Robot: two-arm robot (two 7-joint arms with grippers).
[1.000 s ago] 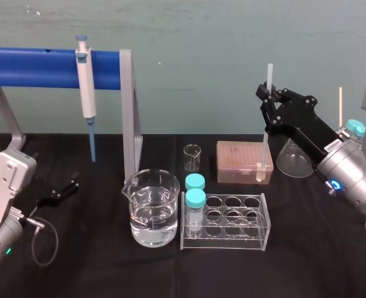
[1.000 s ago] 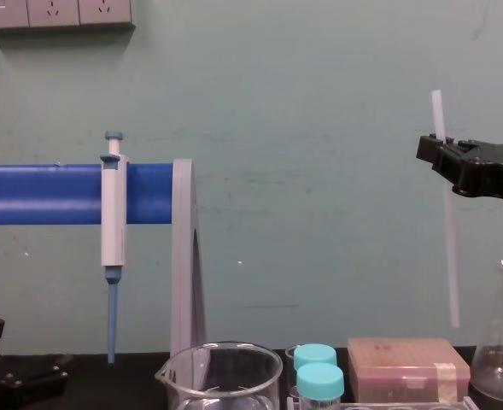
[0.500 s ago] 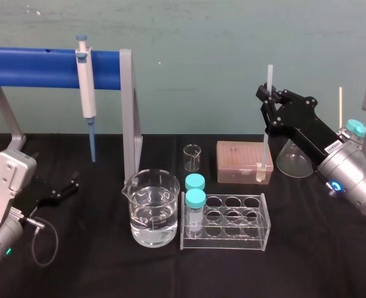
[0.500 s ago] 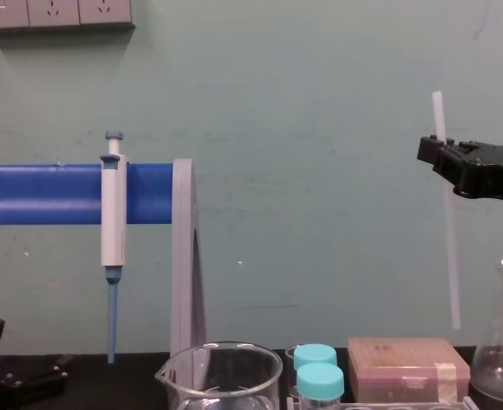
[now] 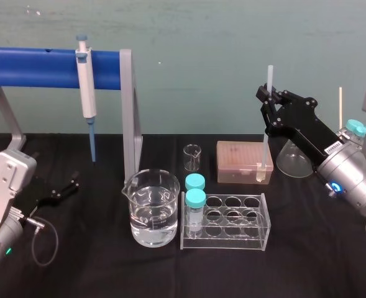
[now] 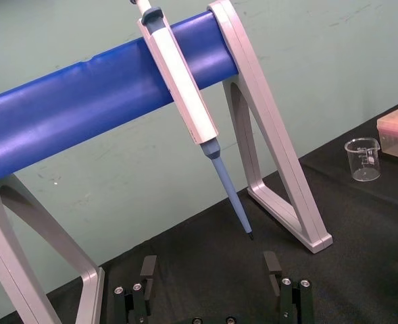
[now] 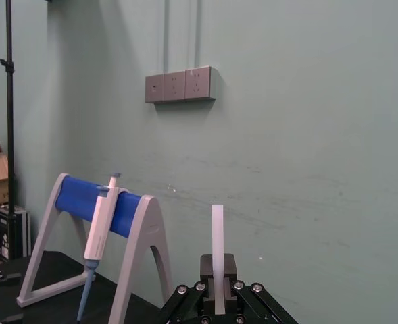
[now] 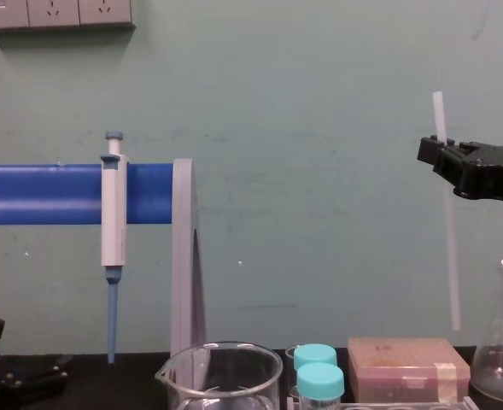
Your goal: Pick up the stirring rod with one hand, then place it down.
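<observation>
The stirring rod (image 5: 270,76) is a thin translucent white stick held nearly upright, above the table at the right. My right gripper (image 5: 263,95) is shut on it a little below its top end. In the chest view the stirring rod (image 8: 450,256) hangs from the right gripper (image 8: 433,151), and its lower end is above the pink box. The right wrist view shows the stirring rod (image 7: 217,233) rising from between the closed jaws of the right gripper (image 7: 217,297). My left gripper (image 5: 69,186) rests low at the table's left, its fingers (image 6: 148,268) spread open and empty.
A white-and-blue pipette (image 5: 86,93) hangs on the blue rack (image 5: 33,67). On the black table stand a water beaker (image 5: 150,208), a tube rack (image 5: 232,223) with two capped tubes, a small beaker (image 5: 192,158), a pink box (image 5: 243,161) and a conical flask (image 5: 291,160).
</observation>
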